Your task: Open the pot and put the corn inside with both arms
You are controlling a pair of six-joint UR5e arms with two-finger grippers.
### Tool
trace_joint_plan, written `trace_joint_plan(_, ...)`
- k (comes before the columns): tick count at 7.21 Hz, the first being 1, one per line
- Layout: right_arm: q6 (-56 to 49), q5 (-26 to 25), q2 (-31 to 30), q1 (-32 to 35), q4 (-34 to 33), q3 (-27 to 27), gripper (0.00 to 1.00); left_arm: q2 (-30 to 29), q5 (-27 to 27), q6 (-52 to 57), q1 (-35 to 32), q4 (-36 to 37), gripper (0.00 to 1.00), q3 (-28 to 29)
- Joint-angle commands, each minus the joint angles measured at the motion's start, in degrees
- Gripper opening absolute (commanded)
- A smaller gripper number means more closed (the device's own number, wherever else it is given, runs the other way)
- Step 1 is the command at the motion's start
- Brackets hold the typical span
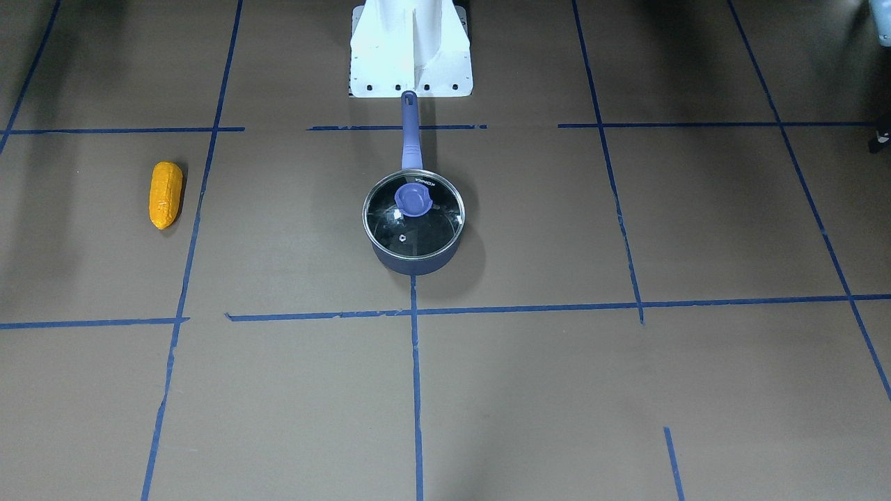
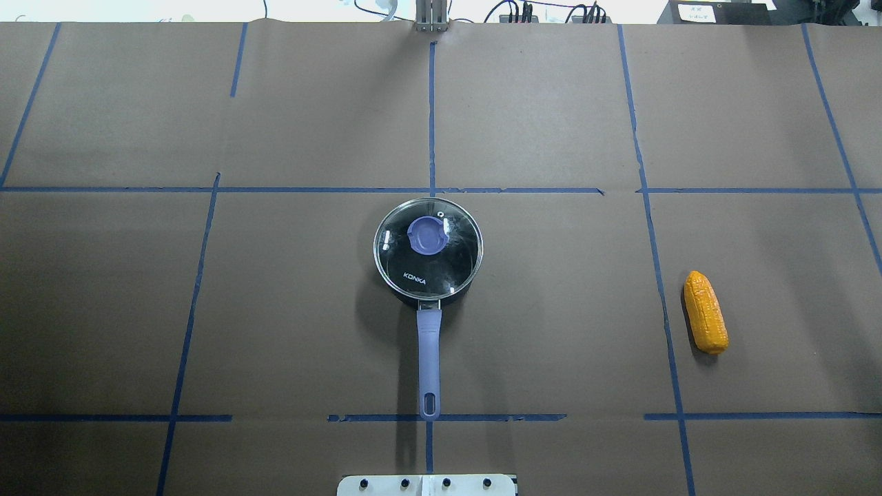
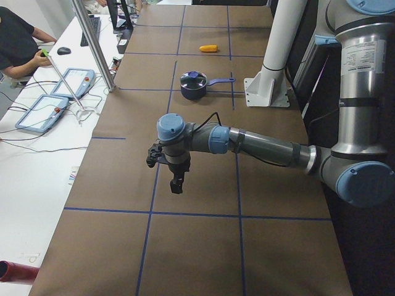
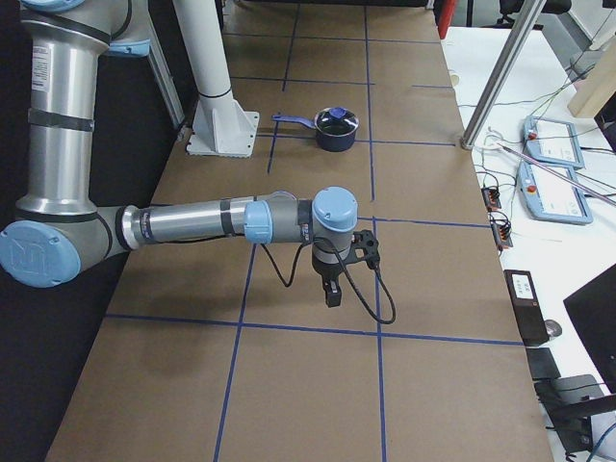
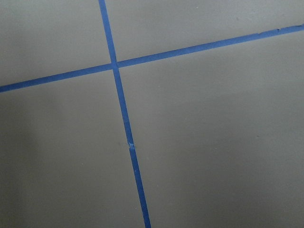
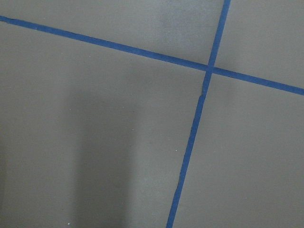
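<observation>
The pot (image 2: 428, 293) stands mid-table, its glass lid (image 2: 427, 248) with a purple-blue knob (image 2: 428, 235) in place and its long handle (image 2: 428, 358) pointing at the robot base. It also shows in the front view (image 1: 414, 259). The corn (image 2: 705, 312) lies alone on the robot's right, far from the pot, and shows in the front view too (image 1: 166, 195). My left gripper (image 3: 176, 185) hangs over bare paper far from the pot on the left; my right gripper (image 4: 331, 294) likewise on the right. I cannot tell whether either is open or shut. Both wrist views show only paper and tape.
Brown paper with blue tape lines (image 2: 432, 117) covers the table. The white base mount (image 1: 411, 56) stands behind the pot handle. A side table with teach pendants (image 3: 43, 114), a metal post (image 3: 92, 43) and a seated person (image 3: 18, 43) runs along the far edge.
</observation>
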Motion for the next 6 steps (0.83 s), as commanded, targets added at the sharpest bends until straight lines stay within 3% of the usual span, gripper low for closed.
trace_joint_plan(1,-1.0,0.5,-0.7,0.8,-0.2,0.0,1.0,0.6,-0.4,0.2,0.0,0.2,1.0,-0.6)
trace_joint_plan(6,2.4,1.7,-0.7,0.7,0.0,-0.2,1.0,0.7,-0.4,-2.6,0.1,-0.2,1.0,-1.3)
